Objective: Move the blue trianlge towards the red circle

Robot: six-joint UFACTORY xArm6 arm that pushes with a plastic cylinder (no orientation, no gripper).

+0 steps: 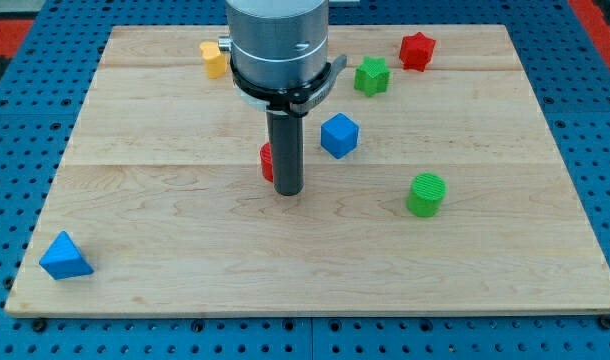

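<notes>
Found the blue triangle (pixel 65 257) sitting alone near the bottom-left corner of the worktop (pixel 185 300), close to the edge and well apart from every other block. Spotted the red circle (pixel 267 162) near the middle, half hidden behind the rod. Placed my tip (pixel 288 190) just beside that circle on the view's right; could not tell whether touching or only near. Carried no grasping tool at all, only a bare rod, so held nothing and had nothing to clench or release. Noted a blue cube (pixel 339 135) up and to the right of the rod, a green cylinder (pixel 426 194) further right, and a green block (pixel 371 76), a red block (pixel 417 50) and a yellow block (pixel 214 58) along the view's top, all away from the likely path. Judged the task barely started, with the triangle untouched. Judged the best approach as follows: swing wide past the circle without nudging it, come round behind the triangle on its bottom-left side, then push up and to the right along a straight line to the circle. Reckoned the tight gap between the triangle and the worktop's edge the awkward part. Reckoned also a push off the middle of a face likely to spin the triangle aside.
</notes>
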